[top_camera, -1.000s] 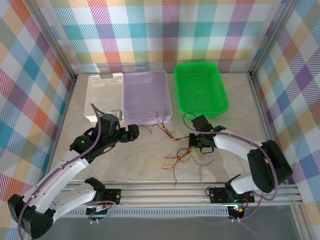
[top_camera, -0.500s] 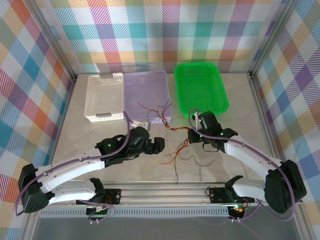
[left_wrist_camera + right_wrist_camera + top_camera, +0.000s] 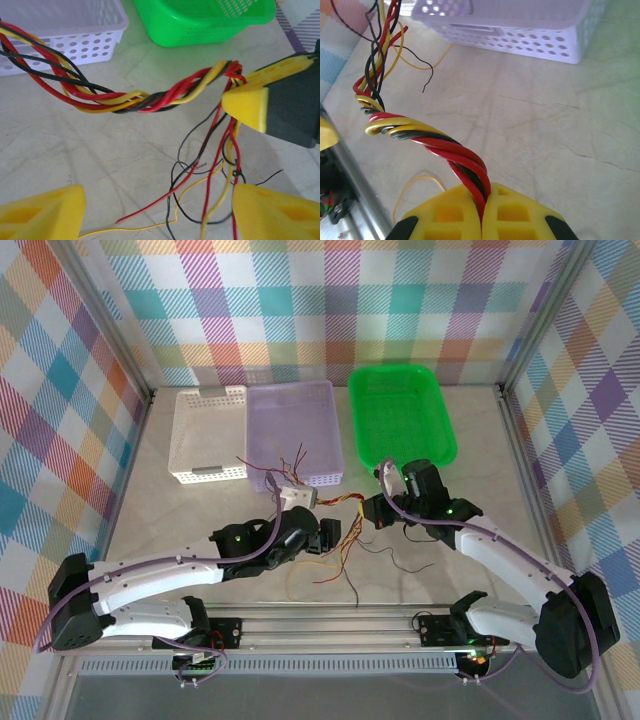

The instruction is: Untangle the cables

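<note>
The cables (image 3: 335, 502) are thin red, yellow and black wires twisted into a rope, with loose ends trailing on the table. My right gripper (image 3: 374, 510) is shut on one end of the twist; in the right wrist view its pads (image 3: 465, 215) pinch the red and black strands (image 3: 465, 167). In the left wrist view the twisted rope (image 3: 135, 100) runs left from the right gripper's yellow finger (image 3: 247, 102). My left gripper (image 3: 157, 215) stands open just below it. Several loose wire ends (image 3: 200, 175) hang between its fingers (image 3: 277, 212), none of them pinched.
A white basket (image 3: 208, 435), a lilac basket (image 3: 293, 430) and a green basket (image 3: 400, 425) stand in a row at the back. The far end of the wires reaches the lilac basket's front wall (image 3: 520, 37). The aluminium rail (image 3: 350, 625) runs along the near edge.
My left arm has swung right and forward until its gripper is under the wire bundle. The right gripper has shifted slightly left and back, still holding the twist, which is now lifted higher and still bent.
</note>
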Motion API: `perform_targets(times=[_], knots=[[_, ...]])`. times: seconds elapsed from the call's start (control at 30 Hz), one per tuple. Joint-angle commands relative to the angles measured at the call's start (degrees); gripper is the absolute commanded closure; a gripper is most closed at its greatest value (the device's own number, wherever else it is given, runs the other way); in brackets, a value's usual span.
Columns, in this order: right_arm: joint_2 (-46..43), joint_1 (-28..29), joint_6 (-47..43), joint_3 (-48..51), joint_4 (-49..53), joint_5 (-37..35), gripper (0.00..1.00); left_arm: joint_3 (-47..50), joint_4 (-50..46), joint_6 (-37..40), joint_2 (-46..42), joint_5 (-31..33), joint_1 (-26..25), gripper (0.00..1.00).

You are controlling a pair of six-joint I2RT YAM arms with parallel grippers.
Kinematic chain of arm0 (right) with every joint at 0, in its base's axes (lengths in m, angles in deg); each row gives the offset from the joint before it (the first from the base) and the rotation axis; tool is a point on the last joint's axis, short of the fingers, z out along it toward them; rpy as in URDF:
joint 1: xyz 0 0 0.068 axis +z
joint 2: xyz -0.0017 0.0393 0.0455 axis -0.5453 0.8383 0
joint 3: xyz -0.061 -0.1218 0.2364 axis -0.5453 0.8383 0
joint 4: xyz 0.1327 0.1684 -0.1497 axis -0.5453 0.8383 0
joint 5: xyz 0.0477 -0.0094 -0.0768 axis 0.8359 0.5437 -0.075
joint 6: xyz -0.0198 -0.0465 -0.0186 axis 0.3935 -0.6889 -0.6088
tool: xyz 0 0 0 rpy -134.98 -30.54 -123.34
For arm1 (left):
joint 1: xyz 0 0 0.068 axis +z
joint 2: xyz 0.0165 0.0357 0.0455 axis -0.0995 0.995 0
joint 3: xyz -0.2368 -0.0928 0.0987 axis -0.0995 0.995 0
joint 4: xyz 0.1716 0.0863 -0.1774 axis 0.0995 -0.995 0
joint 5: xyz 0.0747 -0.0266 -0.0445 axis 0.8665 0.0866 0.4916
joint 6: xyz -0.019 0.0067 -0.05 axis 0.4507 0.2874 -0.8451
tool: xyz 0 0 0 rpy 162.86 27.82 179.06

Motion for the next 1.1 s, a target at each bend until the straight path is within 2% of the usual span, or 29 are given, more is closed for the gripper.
perform_targets(times=[0.0, 0.2, 0.43, 0.77, 1.07], knots=[[-1.45, 0.36, -1.60, 0.09, -3.39, 6.26, 1.00, 1.57, 2.16, -0.39, -2.87, 2.93, -0.73, 0.27], [-0.92, 0.37, -2.09, 1.05, -4.68, 10.58, 1.00, 4.47, -0.68, -4.45, -9.90, 10.52, -0.74, 0.28], [-1.87, 0.40, -2.24, 1.69, -6.13, 13.98, 1.00, 9.47, -2.84, -14.79, -17.88, 16.91, -0.80, 0.17], [-2.24, 0.75, -2.50, 1.91, -7.28, 16.80, 1.00, 8.52, -6.23, -23.47, -17.49, 21.04, -0.73, 0.14], [-2.02, 1.10, -2.53, 2.03, -8.24, 18.57, 1.00, 7.86, -3.21, -25.99, -14.03, 21.18, -0.58, 0.19]])
